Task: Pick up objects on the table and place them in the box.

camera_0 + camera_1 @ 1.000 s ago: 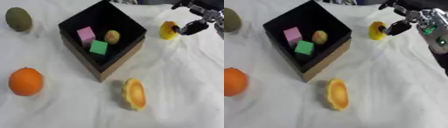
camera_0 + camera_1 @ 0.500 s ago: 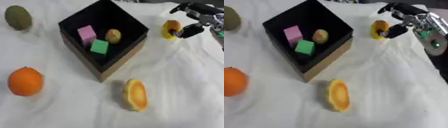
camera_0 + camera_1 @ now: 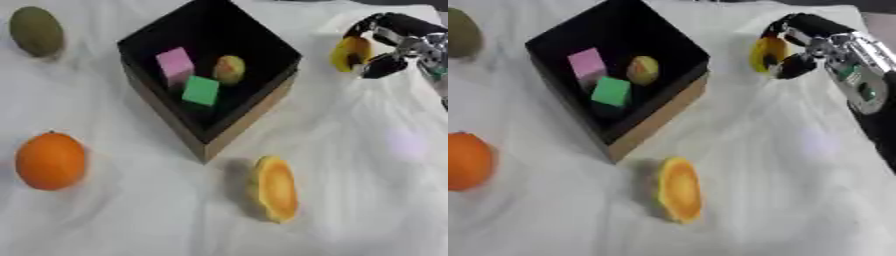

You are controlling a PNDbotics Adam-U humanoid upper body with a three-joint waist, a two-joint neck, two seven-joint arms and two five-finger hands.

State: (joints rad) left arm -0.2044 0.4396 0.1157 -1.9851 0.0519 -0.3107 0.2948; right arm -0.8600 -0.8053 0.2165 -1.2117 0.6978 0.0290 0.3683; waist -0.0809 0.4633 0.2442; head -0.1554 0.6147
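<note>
We see our right hand (image 3: 811, 47) with fingers curled around a small yellow-orange fruit piece (image 3: 350, 52), right of the open black cardboard box (image 3: 262, 107) on the white cloth (image 3: 376, 165).

White-cloth-covered table (image 3: 367, 165) bearing a black open box (image 3: 210, 75) near the middle, a whole orange (image 3: 50, 160) at the left, a green-brown oval fruit (image 3: 36, 31) at the far left, and an upright orange half-slice (image 3: 275, 188) just before the box.
</note>
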